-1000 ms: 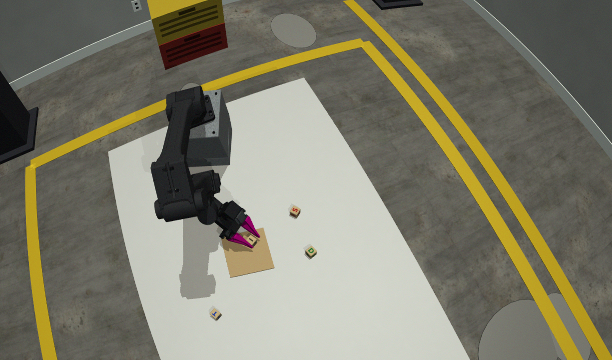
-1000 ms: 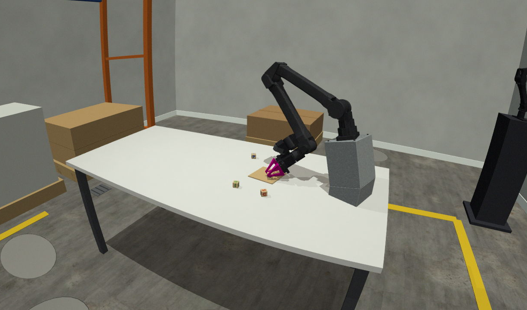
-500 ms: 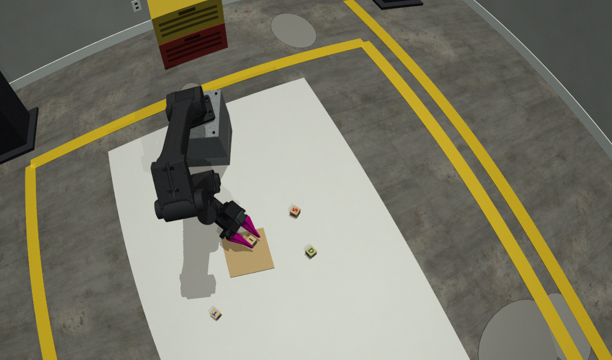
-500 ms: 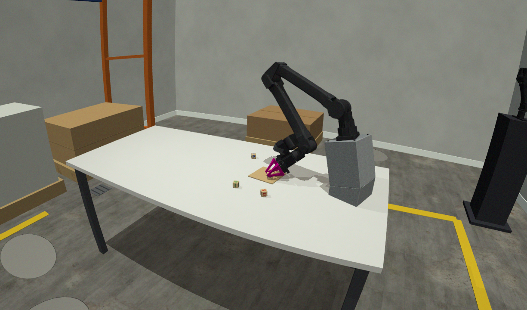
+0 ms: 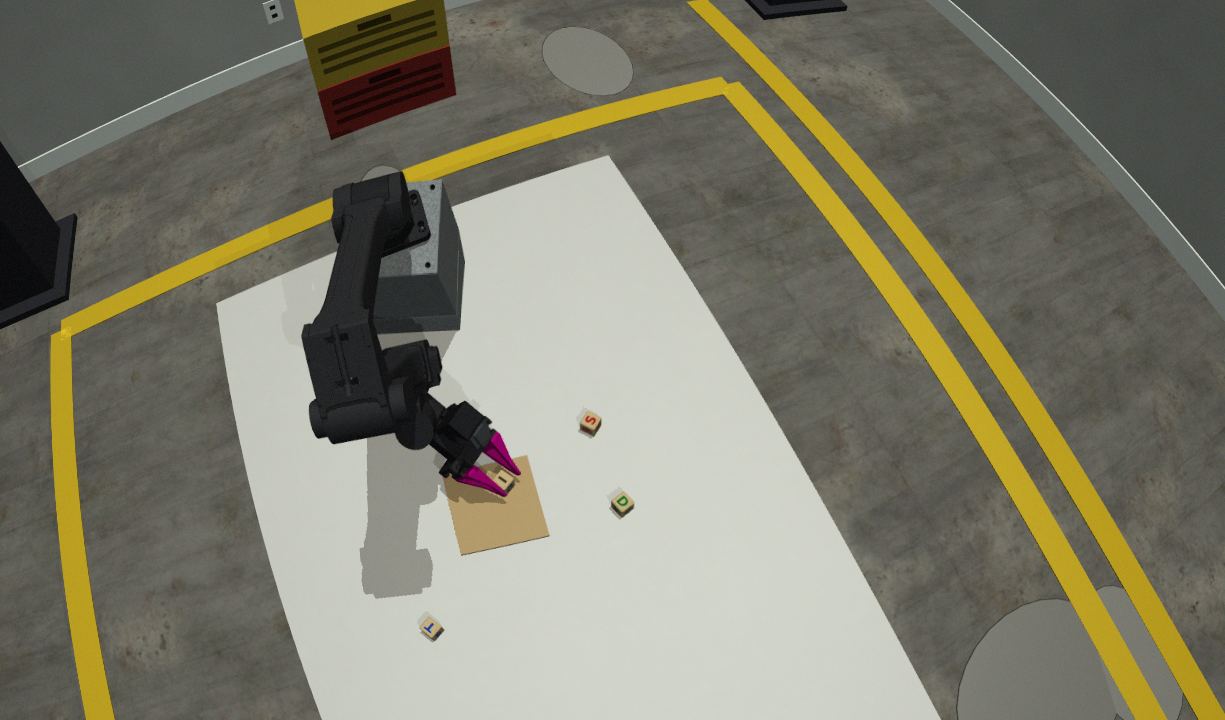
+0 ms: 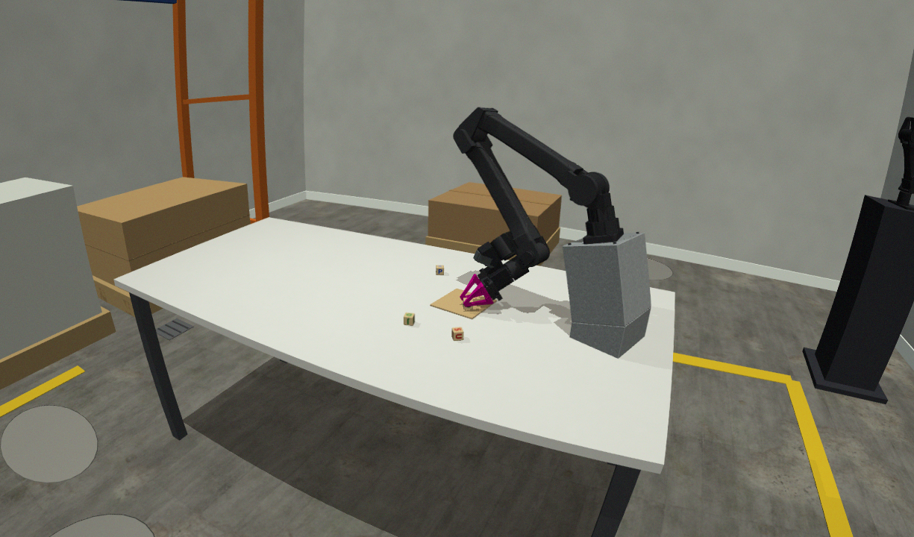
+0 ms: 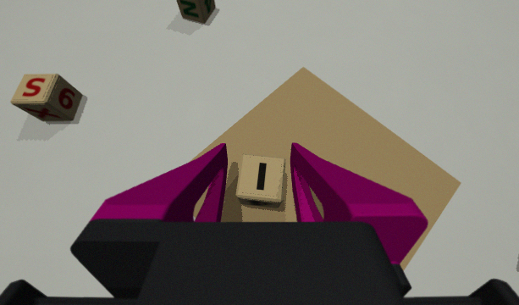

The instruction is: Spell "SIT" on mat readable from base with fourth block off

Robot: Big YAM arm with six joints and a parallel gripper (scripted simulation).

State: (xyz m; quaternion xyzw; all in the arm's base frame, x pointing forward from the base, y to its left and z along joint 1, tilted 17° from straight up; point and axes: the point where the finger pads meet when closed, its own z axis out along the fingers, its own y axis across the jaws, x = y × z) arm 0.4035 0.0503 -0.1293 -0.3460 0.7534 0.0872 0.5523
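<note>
The I block (image 7: 260,178) lies flat on the brown mat (image 7: 327,157) near its near corner, its I face up; it also shows in the top view (image 5: 503,478). My gripper (image 7: 258,152) is low over the mat with its magenta fingers open on either side of the I block, a gap on each side. The S block (image 5: 589,421) lies on the table off the mat, also seen in the wrist view (image 7: 45,95). The D block (image 5: 622,503) lies off the mat to its right in the top view. The T block (image 5: 431,627) lies off the mat, far along the table.
The arm's grey base (image 5: 419,259) stands at the table's end behind the mat. The gripper also shows in the exterior view (image 6: 476,294), with cardboard boxes (image 6: 163,220) beyond the table.
</note>
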